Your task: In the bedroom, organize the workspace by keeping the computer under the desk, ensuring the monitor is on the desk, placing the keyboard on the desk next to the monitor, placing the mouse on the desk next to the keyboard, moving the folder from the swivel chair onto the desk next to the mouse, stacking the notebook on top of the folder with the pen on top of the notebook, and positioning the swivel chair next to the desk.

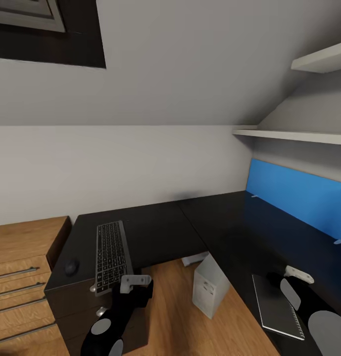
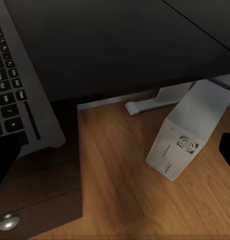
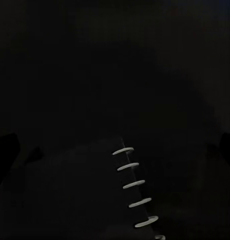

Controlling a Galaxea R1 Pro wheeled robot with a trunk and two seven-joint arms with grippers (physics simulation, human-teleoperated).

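Note:
The slim dark keyboard [image 1: 111,257] [image 2: 14,95] lies on the left wing of the black L-shaped desk [image 1: 155,230], its near end over the front edge. The small black mouse [image 1: 71,267] sits left of it. The white computer [image 1: 210,284] [image 2: 187,135] stands on the floor at the desk's inner corner. A dark spiral-bound notebook [image 1: 276,306] [image 3: 132,185] lies on the right wing. My left gripper [image 2: 115,155] hangs open just in front of the keyboard's near end. My right gripper [image 3: 115,150] is open above the notebook. Monitor, folder, pen and swivel chair are out of view.
A light wooden drawer cabinet [image 1: 22,277] stands left of the desk. A blue wall panel [image 1: 299,198] backs the right wing, with white shelves [image 1: 294,134] above. Black drawers with a silver knob [image 2: 7,220] sit under the keyboard. A white desk leg [image 2: 155,102] rests behind the computer.

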